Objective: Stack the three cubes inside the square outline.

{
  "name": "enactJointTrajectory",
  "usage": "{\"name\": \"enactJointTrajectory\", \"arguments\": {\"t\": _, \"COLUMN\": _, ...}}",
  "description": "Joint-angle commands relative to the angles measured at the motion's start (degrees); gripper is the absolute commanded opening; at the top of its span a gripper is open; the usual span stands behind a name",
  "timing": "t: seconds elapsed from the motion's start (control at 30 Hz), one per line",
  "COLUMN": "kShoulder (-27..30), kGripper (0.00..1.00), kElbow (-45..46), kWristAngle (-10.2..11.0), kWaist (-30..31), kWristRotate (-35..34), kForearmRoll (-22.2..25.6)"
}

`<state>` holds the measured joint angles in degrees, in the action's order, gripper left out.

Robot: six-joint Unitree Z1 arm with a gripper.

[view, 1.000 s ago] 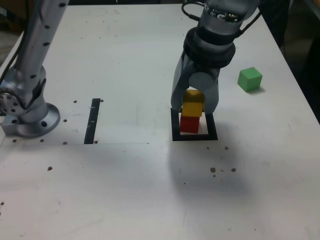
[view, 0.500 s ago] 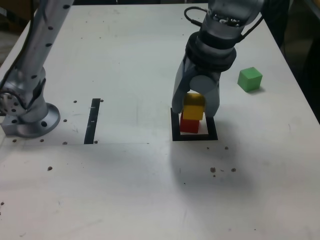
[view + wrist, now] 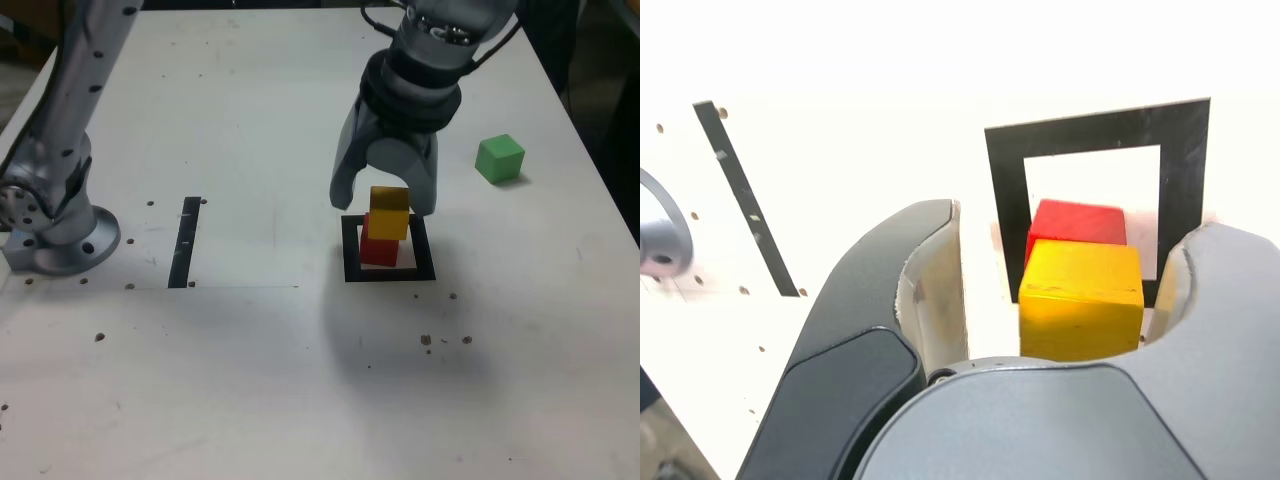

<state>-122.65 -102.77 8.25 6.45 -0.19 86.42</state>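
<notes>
Two cubes stood stacked at the black square outline (image 3: 424,250): the yellow cube (image 3: 389,213) sat on top of the red cube (image 3: 379,249), slightly offset, so that part of the red one's top showed in the wrist view. The red cube rested on the white centre of the outline, inside its black border. The gripper (image 3: 384,204) was spread wide around the yellow cube, its jaws standing on either side; the wrist view showed a clear gap between the cube and one jaw, while the other stood close beside it. The green cube (image 3: 500,159) lay on the white tabletop (image 3: 270,390), well apart from the stack, towards the exterior view's upper right. The narrow black strip (image 3: 185,242) lay flat towards the exterior view's left, near the round metal base (image 3: 72,245).
</notes>
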Motion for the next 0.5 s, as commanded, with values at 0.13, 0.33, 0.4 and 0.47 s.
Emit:
{"name": "enactJointTrajectory", "arguments": {"t": 0.13, "kShoulder": 5.0, "kGripper": 0.99, "kElbow": -2.8, "kWristAngle": 6.2, "kWaist": -0.5, "kWristRotate": 6.0, "kForearmRoll": 0.9}}
{"name": "enactJointTrajectory", "arguments": {"t": 0.33, "kShoulder": 4.2, "kGripper": 0.99, "kElbow": -6.7, "kWristAngle": 6.7, "kWaist": -3.6, "kWristRotate": 12.2, "kForearmRoll": 1.9}}
{"name": "enactJointTrajectory", "arguments": {"t": 0.4, "kShoulder": 2.7, "kGripper": 0.99, "kElbow": -8.0, "kWristAngle": 6.3, "kWaist": -4.6, "kWristRotate": 14.2, "kForearmRoll": 1.9}}
{"name": "enactJointTrajectory", "arguments": {"t": 0.47, "kShoulder": 0.9, "kGripper": 0.99, "kElbow": -9.7, "kWristAngle": 6.4, "kWaist": -5.1, "kWristRotate": 17.0, "kForearmRoll": 1.9}}
